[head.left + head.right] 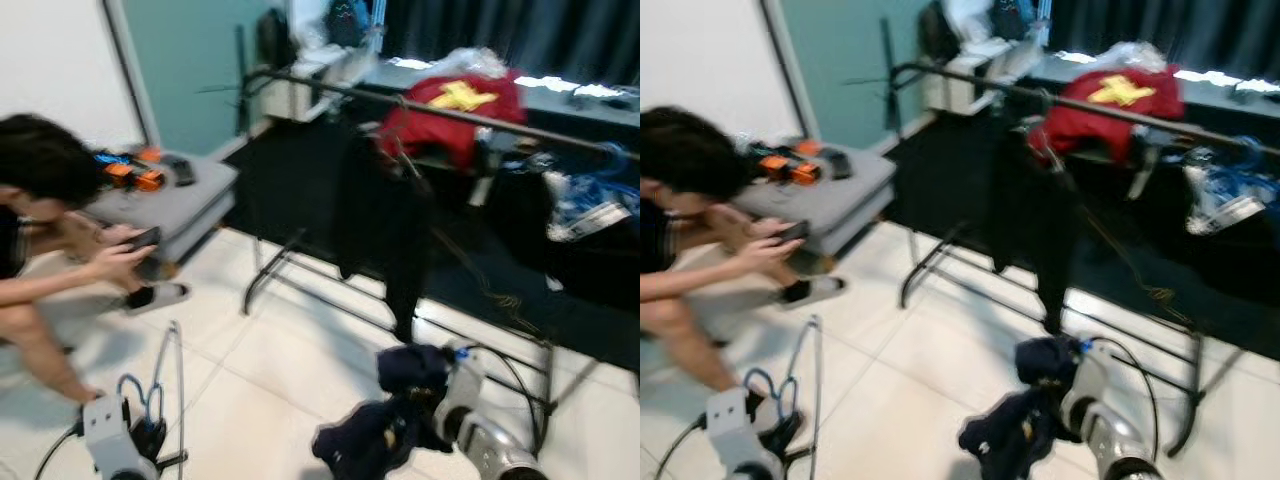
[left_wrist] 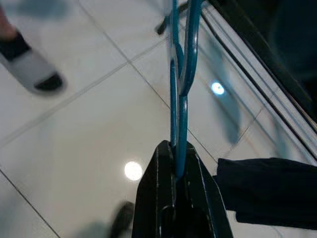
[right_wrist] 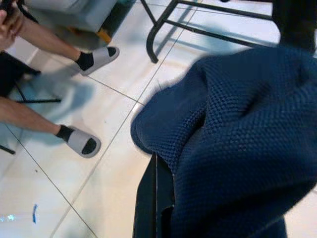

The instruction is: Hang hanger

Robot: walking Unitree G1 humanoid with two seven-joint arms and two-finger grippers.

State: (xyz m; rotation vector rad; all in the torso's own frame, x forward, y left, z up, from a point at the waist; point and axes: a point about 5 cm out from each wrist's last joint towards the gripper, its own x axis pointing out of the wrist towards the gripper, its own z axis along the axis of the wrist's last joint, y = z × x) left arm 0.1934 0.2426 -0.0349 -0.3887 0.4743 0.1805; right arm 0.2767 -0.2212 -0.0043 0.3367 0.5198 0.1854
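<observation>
Best done by lifting the thin blue wire hanger [image 1: 165, 375] from the lower left of the frame toward a bare stretch of the dark metal rail of the clothes rack [image 1: 330, 92], across the upper middle, hook turned over the bar before letting go. Left gripper [image 2: 177, 171] clamped tight on the hanger's wire, 2 black fingers pinched together around it in the left wrist view. Right gripper [image 1: 420, 405], lower middle, wrapped in a dark navy knitted garment [image 3: 237, 144]; open or closed, cannot tell. Worth steering wide of the seated person [image 1: 50, 200] at left. Hanger's long axis roughly upright, running up and away from the gripper; hook end too blurred to place.
</observation>
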